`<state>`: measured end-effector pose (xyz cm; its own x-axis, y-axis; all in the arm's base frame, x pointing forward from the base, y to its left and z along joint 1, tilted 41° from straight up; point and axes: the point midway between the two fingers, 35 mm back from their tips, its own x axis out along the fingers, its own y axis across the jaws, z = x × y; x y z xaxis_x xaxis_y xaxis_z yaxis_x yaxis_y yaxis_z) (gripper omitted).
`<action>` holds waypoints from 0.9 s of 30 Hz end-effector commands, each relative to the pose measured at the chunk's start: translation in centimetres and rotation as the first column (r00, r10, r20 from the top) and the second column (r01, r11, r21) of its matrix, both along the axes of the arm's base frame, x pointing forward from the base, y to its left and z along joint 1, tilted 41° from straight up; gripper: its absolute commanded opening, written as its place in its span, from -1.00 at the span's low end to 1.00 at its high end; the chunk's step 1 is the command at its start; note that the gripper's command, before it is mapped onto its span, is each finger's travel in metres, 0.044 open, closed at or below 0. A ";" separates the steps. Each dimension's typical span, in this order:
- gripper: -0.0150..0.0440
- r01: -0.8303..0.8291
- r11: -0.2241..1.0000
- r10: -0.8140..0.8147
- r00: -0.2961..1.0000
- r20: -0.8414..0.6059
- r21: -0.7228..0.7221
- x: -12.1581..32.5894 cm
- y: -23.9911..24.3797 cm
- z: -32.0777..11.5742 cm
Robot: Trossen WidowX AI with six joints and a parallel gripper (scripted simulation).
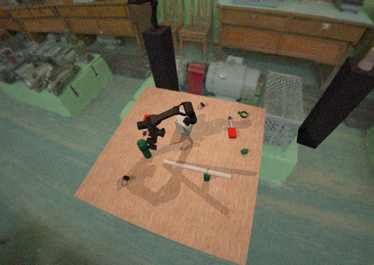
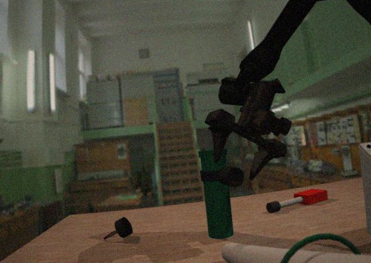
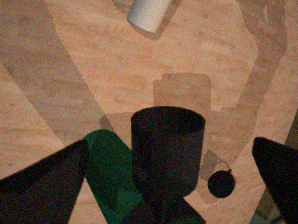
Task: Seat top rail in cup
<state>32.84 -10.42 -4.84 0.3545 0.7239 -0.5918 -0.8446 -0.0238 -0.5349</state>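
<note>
The big green post stands upright. Its dark brace band is high on it, below the cap, with the dark rail-end cup sticking out sideways. The pale rail lies low, its near end apart from the cup. The rail passes through the green loop of the loop cap. My gripper is open and empty, its fingertips on either side of the cup; contact with it cannot be told.
A black looped cap lies near the post. Another small black piece lies at the back. Red blocks with rods, a green ring and a small green part lie farther off.
</note>
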 end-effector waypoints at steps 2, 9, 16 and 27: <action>1.00 0.003 1.000 -0.002 1.000 -0.009 0.013 0.2 0.9 -0.8; 1.00 0.002 1.000 -0.002 1.000 -0.009 0.014 0.6 1.8 -1.4; 1.00 0.002 1.000 -0.002 1.000 -0.007 0.016 0.9 2.7 -2.0; 0.91 0.001 1.000 -0.001 1.000 -0.006 0.019 1.2 3.5 -2.5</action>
<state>34.17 -7.16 -7.10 0.3541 0.7295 -0.5851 -0.8432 -0.0215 -0.5372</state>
